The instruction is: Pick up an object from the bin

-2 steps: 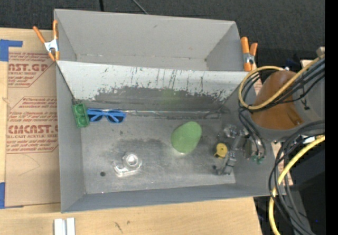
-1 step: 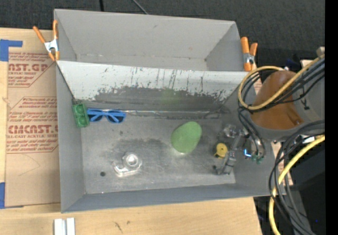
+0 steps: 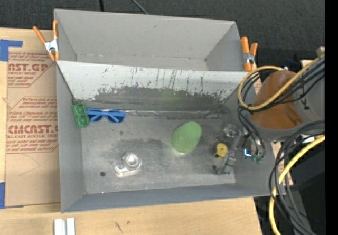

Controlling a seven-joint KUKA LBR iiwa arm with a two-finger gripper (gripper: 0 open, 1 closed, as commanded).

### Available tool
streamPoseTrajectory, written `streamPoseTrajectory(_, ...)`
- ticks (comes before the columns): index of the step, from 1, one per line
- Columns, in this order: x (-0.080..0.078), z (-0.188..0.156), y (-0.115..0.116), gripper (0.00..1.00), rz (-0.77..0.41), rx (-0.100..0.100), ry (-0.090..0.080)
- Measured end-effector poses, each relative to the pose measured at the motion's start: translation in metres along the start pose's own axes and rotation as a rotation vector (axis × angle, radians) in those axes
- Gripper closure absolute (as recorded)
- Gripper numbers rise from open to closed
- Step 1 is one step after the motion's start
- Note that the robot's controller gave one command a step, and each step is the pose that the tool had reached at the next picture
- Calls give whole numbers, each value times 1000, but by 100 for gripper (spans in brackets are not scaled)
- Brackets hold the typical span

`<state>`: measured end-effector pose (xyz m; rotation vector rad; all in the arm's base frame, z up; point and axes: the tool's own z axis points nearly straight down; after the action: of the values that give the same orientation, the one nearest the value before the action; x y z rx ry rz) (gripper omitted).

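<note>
Bin (image 3: 68, 139): grey metal with a scuffed floor, a few loose things lying well apart.
Gripper (image 3: 227, 151): low at the bin's right end, near the right wall, below the orange cover (image 3: 274, 102) and looped cables (image 3: 248, 86).
Fingers (image 3: 226, 168): spread apart, one toward the back wall and one toward the front, closed on nothing.
Small yellow thing (image 3: 221, 150): roundish, lying between the spread fingers, seemingly on the bin floor; too small to tell its kind.
Green oval lump (image 3: 186, 137): mid-bin, near the gripper's left, not touching it.
Blue toy glasses (image 3: 107, 116): far left by the back wall, touching a green block (image 3: 80, 115).
Clear plastic piece (image 3: 127, 164): front left, well apart from the gripper.
Step in hand: judged as lining up for the grasp around the yellow thing, grip not yet made.
Next move: calls for tips low enough to reach the floor, a square close on the yellow thing, then a straight lift clear of the right wall.
Risk: so small and round a thing likely to slip out sideways under an off-centre squeeze.
</note>
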<state>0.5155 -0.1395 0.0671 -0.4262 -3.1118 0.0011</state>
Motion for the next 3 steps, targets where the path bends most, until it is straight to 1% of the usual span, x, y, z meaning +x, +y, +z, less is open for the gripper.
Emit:
streamPoseTrajectory(2,0,0,1,0,-2,2,-2)
streamPoseTrajectory(3,-1,-1,2,100,-3,2,-4)
